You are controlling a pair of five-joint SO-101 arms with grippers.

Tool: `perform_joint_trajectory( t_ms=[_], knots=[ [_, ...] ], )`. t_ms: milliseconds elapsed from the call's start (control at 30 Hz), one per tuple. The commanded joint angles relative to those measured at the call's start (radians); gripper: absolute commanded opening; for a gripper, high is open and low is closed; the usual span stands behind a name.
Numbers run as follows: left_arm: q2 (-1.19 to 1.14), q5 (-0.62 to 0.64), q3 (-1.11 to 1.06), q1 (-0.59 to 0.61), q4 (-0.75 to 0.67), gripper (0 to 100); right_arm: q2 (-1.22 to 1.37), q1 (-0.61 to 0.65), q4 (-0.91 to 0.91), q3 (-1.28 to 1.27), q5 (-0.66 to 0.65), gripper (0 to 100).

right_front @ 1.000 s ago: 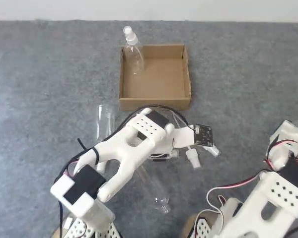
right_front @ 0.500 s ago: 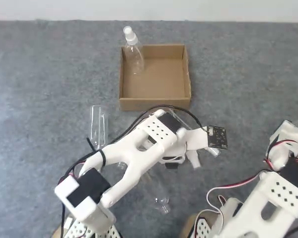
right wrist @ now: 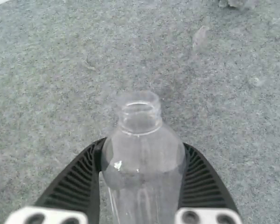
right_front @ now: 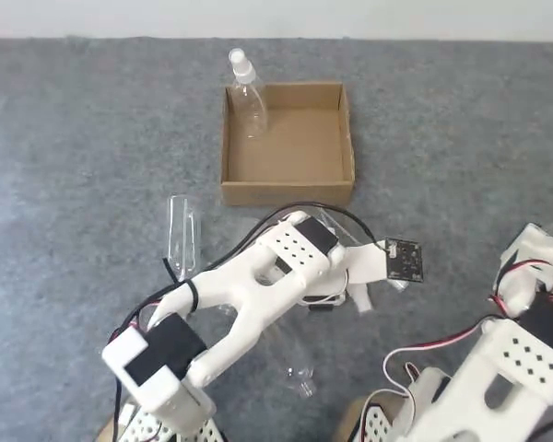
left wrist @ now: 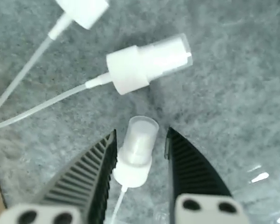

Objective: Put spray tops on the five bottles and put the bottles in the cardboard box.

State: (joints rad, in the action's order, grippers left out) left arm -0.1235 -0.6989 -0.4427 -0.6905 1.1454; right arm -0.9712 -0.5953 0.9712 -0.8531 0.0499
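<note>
My left gripper (left wrist: 141, 132) is open low over the carpet, its fingers on either side of a white spray top (left wrist: 136, 151) that lies between them. A second spray top (left wrist: 147, 63) and a third (left wrist: 81, 8) lie just beyond, with thin tubes trailing. In the high view this gripper (right_front: 358, 291) is in front of the cardboard box (right_front: 348, 138). My right gripper (right wrist: 143, 145) is shut on a clear bottle (right wrist: 141, 140) with an open neck. One bottle with a spray top (right_front: 246, 92) stands in the box's far left corner.
A clear topless bottle (right_front: 182, 235) lies on the carpet left of my left arm. Another bottle's neck (right_front: 300, 378) pokes out under that arm. The right arm (right_front: 525, 304) sits at the near right edge. Grey carpet lies open around the box.
My left arm has swung to the right and settled its gripper over the spray tops. The right arm has kept still with its bottle.
</note>
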Motion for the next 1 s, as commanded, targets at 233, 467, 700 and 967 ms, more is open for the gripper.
perform_joint_trajectory(
  t_ms=[233, 467, 700, 967],
  knots=[
    [0.009, -0.023, -0.024, -0.006, -0.064, 14, -0.031, -0.007, -0.015, 0.017, 0.000, 8.3],
    [0.012, -0.021, -0.062, -0.006, -0.109, 14, -0.031, -0.007, -0.015, 0.017, 0.000, 8.3],
    [0.012, -0.020, -0.062, -0.011, -0.106, 3, -0.031, -0.007, -0.015, 0.017, 0.000, 8.3],
    [0.023, -0.015, 0.131, 0.018, 0.169, 1, -0.033, -0.007, -0.015, 0.017, 0.000, 8.1]
  ],
)
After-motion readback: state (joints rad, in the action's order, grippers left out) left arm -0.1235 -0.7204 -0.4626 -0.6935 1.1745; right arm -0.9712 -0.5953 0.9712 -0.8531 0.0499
